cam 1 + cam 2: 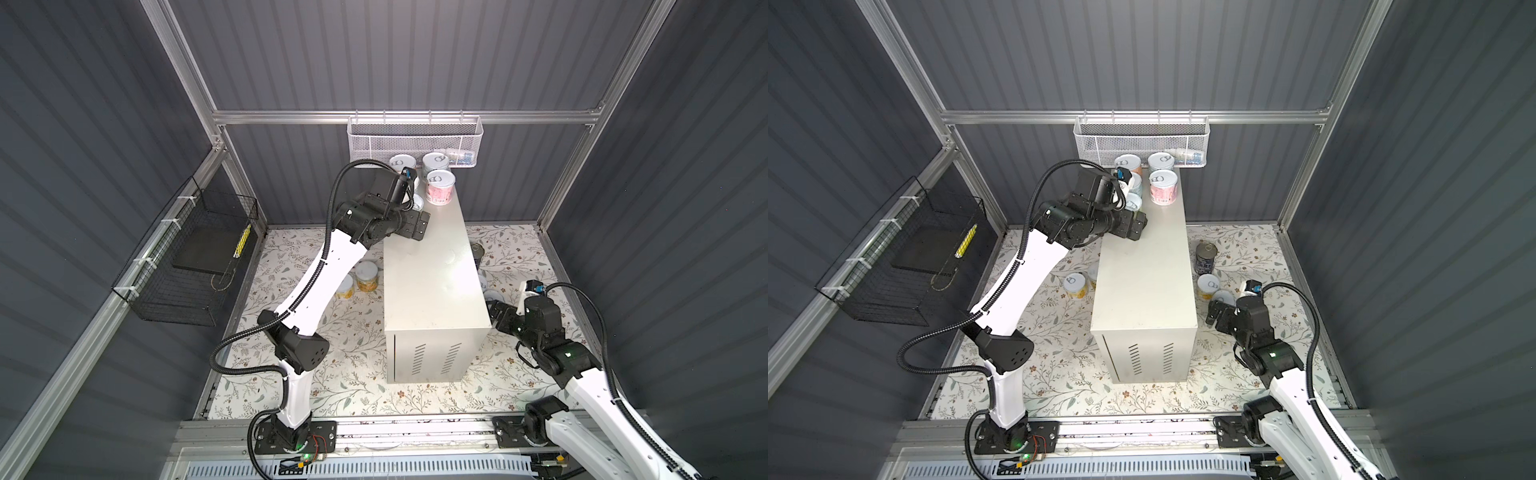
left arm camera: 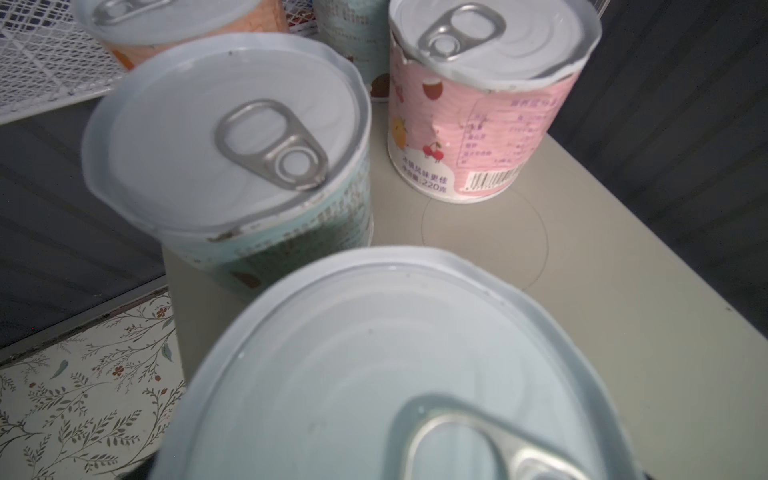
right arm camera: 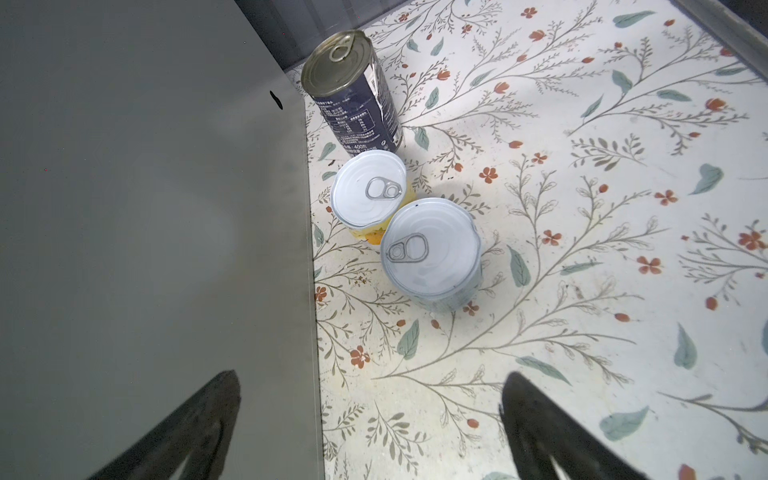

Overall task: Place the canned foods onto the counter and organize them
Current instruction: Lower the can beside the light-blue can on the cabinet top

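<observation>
Left gripper [image 1: 1122, 194], spread wide, crowds the silver-lidded can [image 2: 374, 353] at the counter's [image 1: 432, 266] far-left edge, risking a knock-off on withdrawal; right gripper [image 3: 372, 376] gapes wide, empty.

Place: robot-lab test cell
Walls: grey ribbed panels [image 1: 395, 54], aluminium frame [image 1: 291, 117]
Floor: floral mat [image 1: 361, 374], mounting rail [image 1: 415, 432]
</observation>
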Robot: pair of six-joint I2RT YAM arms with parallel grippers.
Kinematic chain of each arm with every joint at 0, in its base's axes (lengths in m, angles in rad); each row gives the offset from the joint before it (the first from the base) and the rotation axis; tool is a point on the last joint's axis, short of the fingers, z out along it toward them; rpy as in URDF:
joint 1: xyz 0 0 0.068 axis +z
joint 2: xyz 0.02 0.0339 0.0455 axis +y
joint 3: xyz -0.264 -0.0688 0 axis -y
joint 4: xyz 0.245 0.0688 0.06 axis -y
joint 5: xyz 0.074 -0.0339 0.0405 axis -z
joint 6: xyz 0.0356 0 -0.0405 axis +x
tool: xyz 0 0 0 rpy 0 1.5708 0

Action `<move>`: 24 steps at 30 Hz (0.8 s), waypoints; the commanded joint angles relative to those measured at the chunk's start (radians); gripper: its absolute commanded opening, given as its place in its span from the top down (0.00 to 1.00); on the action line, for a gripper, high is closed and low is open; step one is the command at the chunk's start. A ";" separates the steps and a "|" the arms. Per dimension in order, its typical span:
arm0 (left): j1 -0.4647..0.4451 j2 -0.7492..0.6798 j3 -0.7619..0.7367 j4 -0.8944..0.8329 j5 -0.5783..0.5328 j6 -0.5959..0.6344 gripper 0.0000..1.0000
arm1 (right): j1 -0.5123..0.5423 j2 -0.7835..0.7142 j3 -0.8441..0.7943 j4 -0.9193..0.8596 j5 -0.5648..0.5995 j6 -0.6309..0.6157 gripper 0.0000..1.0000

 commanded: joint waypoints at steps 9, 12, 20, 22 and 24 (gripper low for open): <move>-0.004 -0.195 -0.302 0.078 0.012 -0.021 0.01 | -0.005 0.025 0.010 0.025 -0.011 -0.013 0.01; -0.006 -0.216 -0.348 0.083 0.022 -0.027 0.02 | -0.004 0.038 0.019 0.030 -0.016 -0.014 0.01; -0.005 -0.214 -0.387 0.110 -0.016 -0.028 0.07 | -0.005 0.048 0.038 0.026 -0.031 -0.014 0.01; -0.005 -0.207 -0.382 0.114 -0.021 -0.028 0.08 | -0.004 0.041 0.034 0.025 -0.028 -0.014 0.01; -0.004 -0.195 -0.370 0.110 -0.021 -0.028 0.08 | -0.004 0.038 0.032 0.021 -0.026 -0.016 0.01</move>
